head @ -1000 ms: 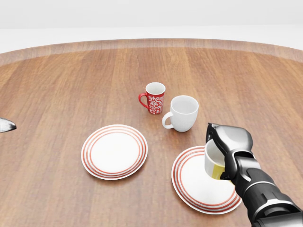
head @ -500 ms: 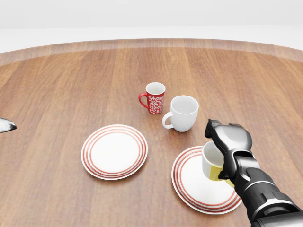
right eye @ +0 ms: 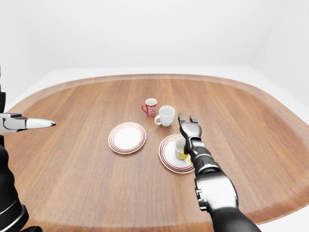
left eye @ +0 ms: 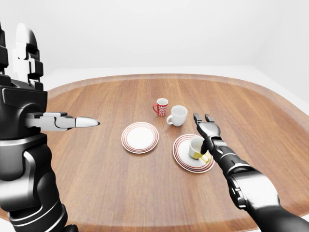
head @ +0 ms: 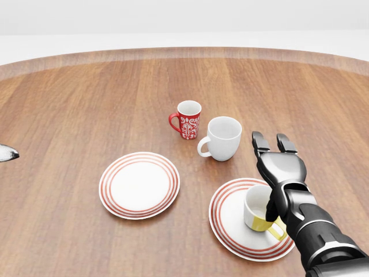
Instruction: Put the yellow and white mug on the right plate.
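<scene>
Nearest in the head view, the yellow and white mug sits upright on the right-hand white plate with red rings, toward the plate's right side, its yellow handle pointing to the lower right. A second ago the mug hung tilted in the grasp above that plate; half a second ago it was lower. Now the right hand has let go, its fingers straightened and spread wide, pointing away up the table, though a thumb seems to remain close against the mug's rim. I judge the placement done, with only a clean withdrawal left.

The left hand hovers well apart at the left, fingers extended, holding nothing.

Further off lie the matching left plate with red rings, then a plain white mug just beyond the right plate, and a red patterned mug beside it. The brown wooden table leaves broad room rightward; lifting up and back avoids the white mug.
</scene>
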